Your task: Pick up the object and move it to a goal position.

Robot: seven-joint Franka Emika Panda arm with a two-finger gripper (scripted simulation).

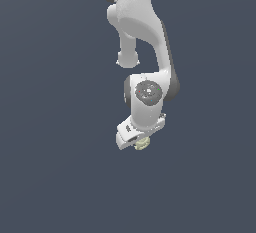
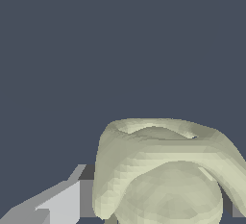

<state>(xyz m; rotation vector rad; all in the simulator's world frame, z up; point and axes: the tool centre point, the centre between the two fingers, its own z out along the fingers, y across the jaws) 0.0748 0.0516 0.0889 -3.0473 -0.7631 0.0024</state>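
Gripper [image 1: 140, 142] sits at the low end of the white arm, tilted, clamped on the object [image 1: 142, 144]. Fingertips mostly hidden in the exterior view; the small pale yellowish-beige lump pokes out just below the gripper body, touching it.

Wrist view: object [image 2: 163, 170] fills the near part of the frame, lumpy, roundish, with a raised curved rim around a rounded middle bulge. One grey-white finger [image 2: 62, 204] lies right against its side; a sliver of another grey part shows at the opposite edge [image 2: 238, 211], tight to the object. Held between the two, narrow grip.

Outward: white wrist housing with a dark round cap [image 1: 148, 92] facing the camera, small red and green marks on it. Above it the arm link [image 1: 150, 32] curves up and out of frame at the top; a stubby white joint end [image 1: 127, 59] hangs toward the exterior view's left of that link.

Background is flat dark blue-grey in both views, no edges or shadows visible; cannot tell if the object is above a surface or how high. Object lies roughly centre of the exterior view, a bit below the middle.
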